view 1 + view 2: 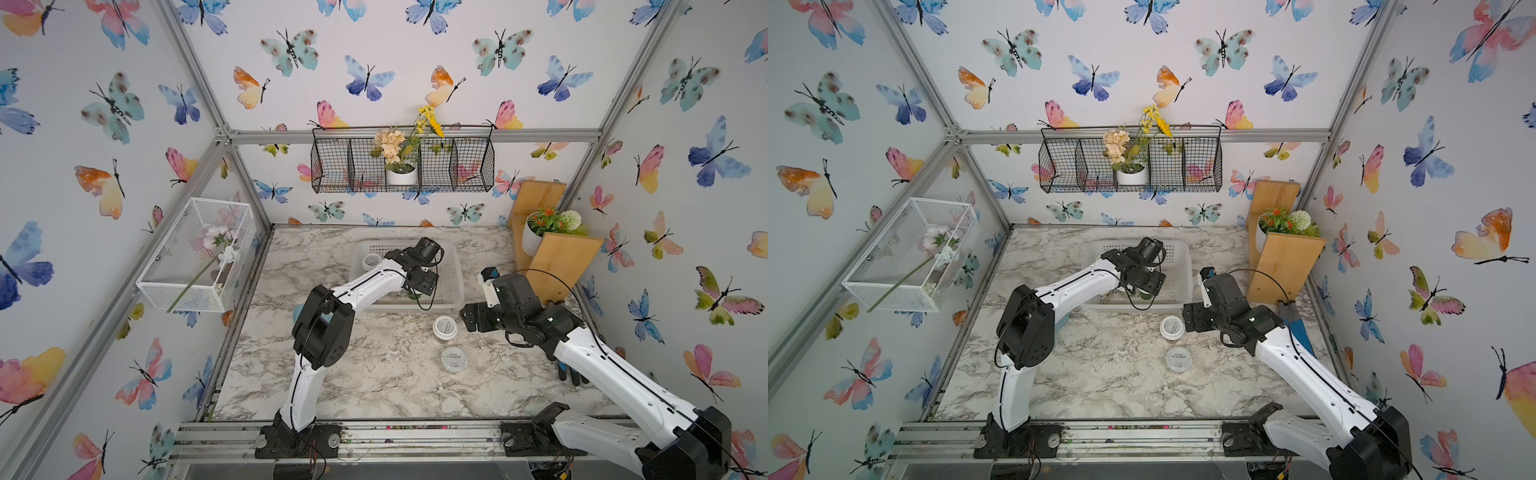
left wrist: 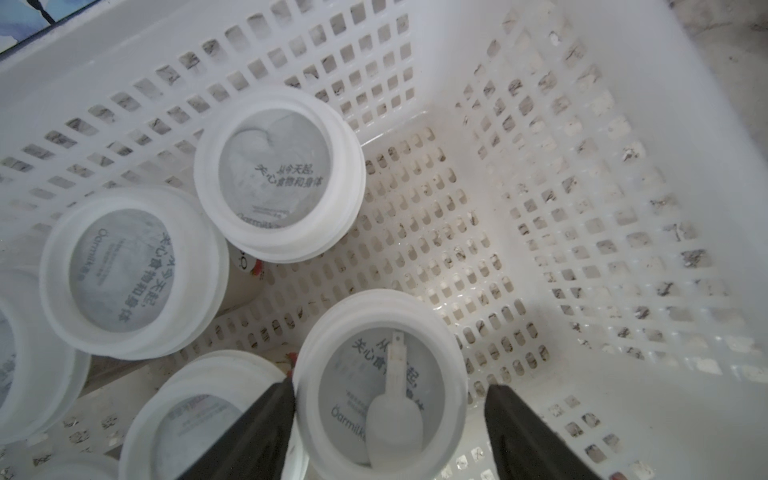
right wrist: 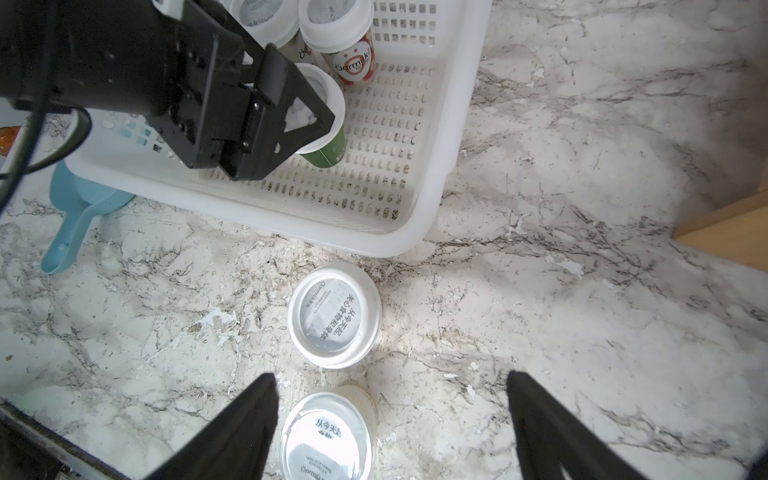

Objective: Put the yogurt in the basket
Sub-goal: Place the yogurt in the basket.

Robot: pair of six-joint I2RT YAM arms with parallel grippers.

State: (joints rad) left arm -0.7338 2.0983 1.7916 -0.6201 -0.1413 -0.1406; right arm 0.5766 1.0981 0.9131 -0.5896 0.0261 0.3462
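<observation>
Left gripper [image 2: 390,386]: jaws stand partly apart around an upright yogurt cup [image 2: 345,374] inside the basket [image 2: 291,54]. One finger touches its lid; the other stands clear. You can read "Öarmilk" and "关心食物和身体" on the lids. A white spoon [image 2: 395,409] shows on this lid.

Right gripper [image 3: 390,376]: jaws wide, holding nothing. The flat-lid cup [image 3: 328,444], marked "从今天起" and "Öarmilk", sits between its fingers, untouched. The white-rimmed cup [image 3: 334,316] stands just beyond the fingertips, near the basket.

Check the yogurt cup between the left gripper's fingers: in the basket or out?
In. The yogurt cup stands upright on the perforated floor of the white basket, lid up, the left gripper open around it.
</observation>
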